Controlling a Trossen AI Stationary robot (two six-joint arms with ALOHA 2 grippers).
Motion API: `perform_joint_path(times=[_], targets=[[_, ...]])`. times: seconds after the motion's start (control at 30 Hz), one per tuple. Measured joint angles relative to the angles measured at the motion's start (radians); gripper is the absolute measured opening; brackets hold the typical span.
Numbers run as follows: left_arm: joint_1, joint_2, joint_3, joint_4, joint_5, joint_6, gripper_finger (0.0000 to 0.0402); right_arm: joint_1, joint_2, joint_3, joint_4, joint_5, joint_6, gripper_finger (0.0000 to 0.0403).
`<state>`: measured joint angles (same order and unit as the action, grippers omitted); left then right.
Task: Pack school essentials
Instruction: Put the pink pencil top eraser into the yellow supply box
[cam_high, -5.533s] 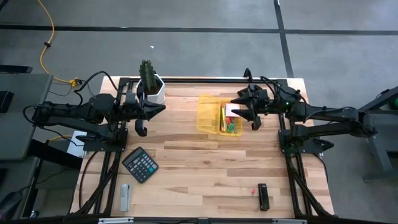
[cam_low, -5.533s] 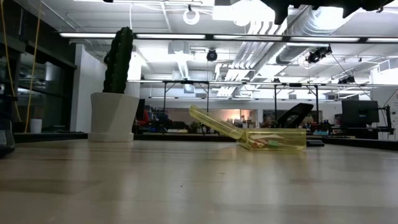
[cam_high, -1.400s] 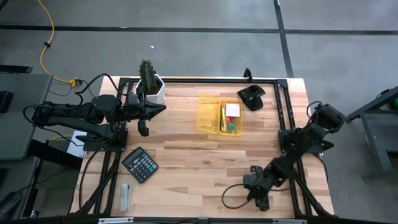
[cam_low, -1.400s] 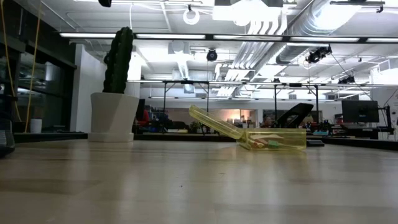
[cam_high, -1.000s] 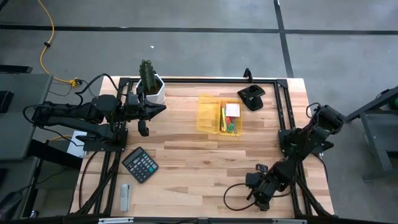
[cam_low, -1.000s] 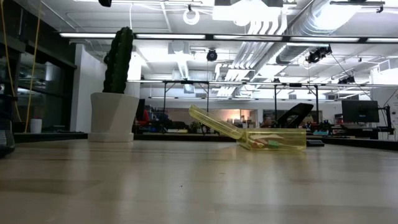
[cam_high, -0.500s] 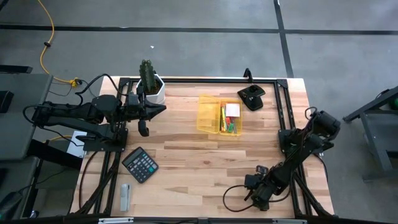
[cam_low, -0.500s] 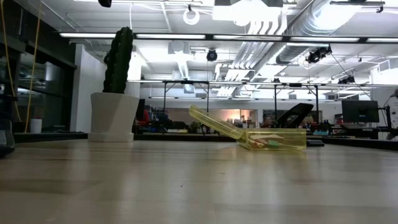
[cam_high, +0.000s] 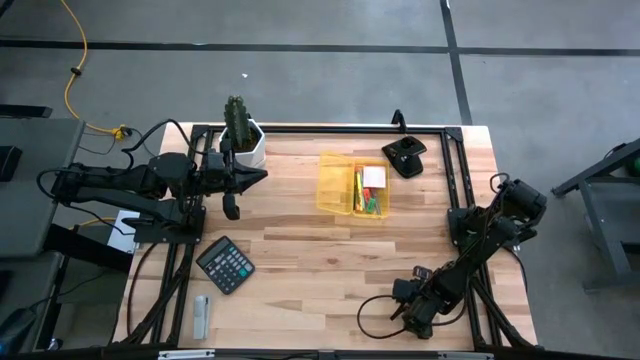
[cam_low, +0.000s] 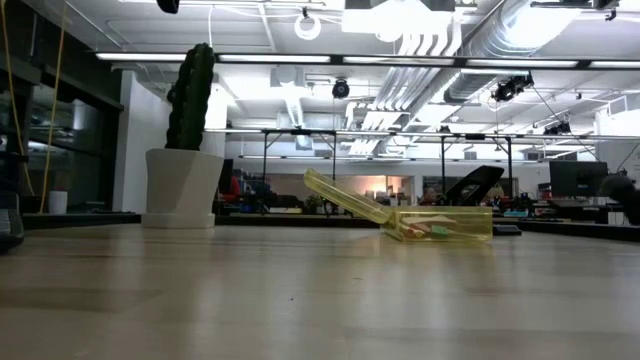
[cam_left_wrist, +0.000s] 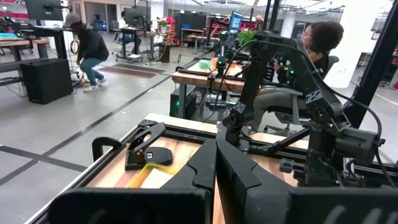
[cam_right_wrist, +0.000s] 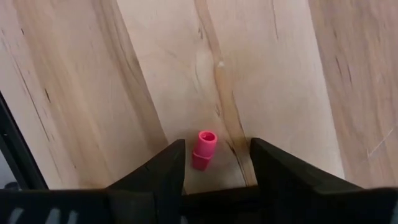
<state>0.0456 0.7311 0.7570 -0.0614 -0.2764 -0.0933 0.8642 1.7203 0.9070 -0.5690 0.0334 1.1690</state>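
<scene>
A small pink-red piece (cam_right_wrist: 204, 149) lies on its side on the bare wood near the table's near right corner. My right gripper (cam_right_wrist: 216, 163) points down over it, open, one finger on either side of the piece and apart from it; in the high view this gripper (cam_high: 411, 311) hides the piece. An open yellow see-through case (cam_high: 352, 184) at the far middle holds pens, small coloured pieces and a pale pad. My left gripper (cam_high: 258, 175) is shut and level at the far left, beside a potted cactus (cam_high: 241, 135).
A dark calculator (cam_high: 225, 264) and a grey metal bar (cam_high: 201, 316) lie near the left front. A black device (cam_high: 404, 156) sits at the far right. The case's lid (cam_low: 345, 200) slants up. Bare wood lies between the case and my right gripper.
My right gripper has moved from near the case and sunk far toward the table at the near right corner and turned to point down, staying open. My left arm and the objects on the table have kept still.
</scene>
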Motion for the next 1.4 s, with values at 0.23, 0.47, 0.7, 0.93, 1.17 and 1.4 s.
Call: perform_joint_path(times=[0.23, 0.47, 0.7, 0.93, 1.17, 1.4], targets=[[0.000, 0.000, 0.000, -0.003, 0.000, 0.000, 0.0000, -0.001, 0.001, -0.002, -0.009, -0.002, 0.002, 0.0122], [0.000, 0.000, 0.000, -0.003, 0.000, 0.000, 0.0000, -0.001, 0.002, -0.004, 0.001, -0.011, 0.002, 0.0069], [0.000, 0.000, 0.000, -0.003, 0.000, 0.000, 0.0000, -0.001, 0.000, -0.005, 0.010, -0.011, 0.003, 0.0045], [0.000, 0.000, 0.000, -0.002, 0.000, 0.000, 0.0000, -0.001, -0.062, -0.011, 0.005, 0.004, -0.053, 0.0023], [0.000, 0.000, 0.000, 0.014, 0.000, 0.000, 0.0000, -0.085, -0.237, -0.009, 0.031, 0.049, -0.325, 0.0017], [0.000, 0.000, 0.000, 0.015, 0.000, -0.008, 0.0000, -0.337, -0.404, -0.008, 0.111, 0.159, -0.627, 0.0017]])
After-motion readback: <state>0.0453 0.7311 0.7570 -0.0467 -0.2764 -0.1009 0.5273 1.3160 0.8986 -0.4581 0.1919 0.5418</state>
